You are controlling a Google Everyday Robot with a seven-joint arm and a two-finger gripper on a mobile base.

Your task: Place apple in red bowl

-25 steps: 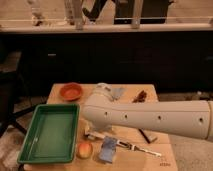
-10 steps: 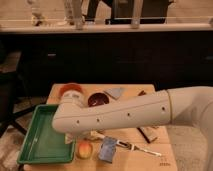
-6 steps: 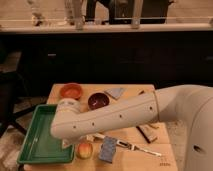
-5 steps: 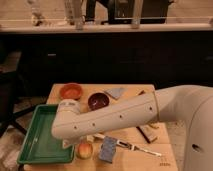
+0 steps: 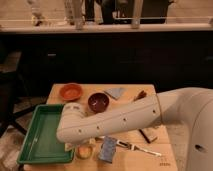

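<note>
The apple is a small reddish-yellow fruit near the table's front edge, just right of the green tray, with its top partly covered by my arm. The red bowl is bright orange-red and sits empty at the table's back left. My white arm reaches from the right across the table, and its bent end hangs over the tray's right edge. The gripper is mostly hidden under that end, well above the table and over the apple.
A green tray lies at the front left. A darker maroon bowl stands right of the red bowl. A grey-blue cloth and a brown item lie at the back. A blue sponge and a utensil lie right of the apple.
My arm has swung left across the table, uncovering the maroon bowl, and its end has dropped toward the front, now overlapping the apple. The apple and bowls have not moved.
</note>
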